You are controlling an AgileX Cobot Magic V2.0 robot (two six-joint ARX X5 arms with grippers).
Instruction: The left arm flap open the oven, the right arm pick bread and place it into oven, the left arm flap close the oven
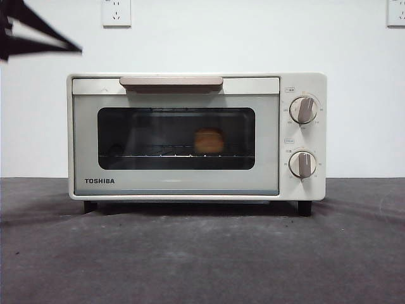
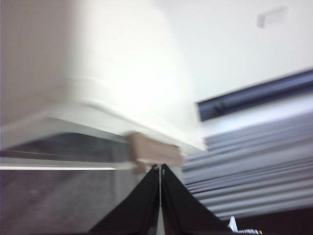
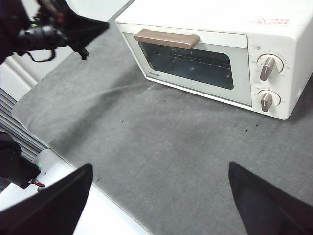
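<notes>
Bread (image 1: 209, 140) sits inside the oven (image 1: 196, 136), on the wire rack (image 1: 155, 154), seen through the dark glass window a little right of the window's middle. The oven door is shut, its beige handle (image 1: 171, 82) running along the top edge of the door. Two beige knobs (image 1: 303, 109) stand one above the other on the panel to the right of the door. The oven rests on black feet on the grey counter (image 1: 202, 253), with a white wall and two sockets (image 1: 116, 12) behind it.

From the front view, only a black tip shows at the top left corner, above and to the left of the oven and clear of it. The right wrist view shows more: that tip is the left claw (image 3: 90, 29), hanging in the air off the handle end of the oven, apart from it. The same view takes in the whole oven from above and the side, though the bread cannot be made out through the glass there. The right claw (image 3: 159, 196) has its jaws spread wide with nothing between them, over bare counter, well apart from the oven.

The left wrist view is blurred; it shows the left claw's jaws pressed together into a point, empty, just beside the end of the handle, with the oven's cream top beyond.
</notes>
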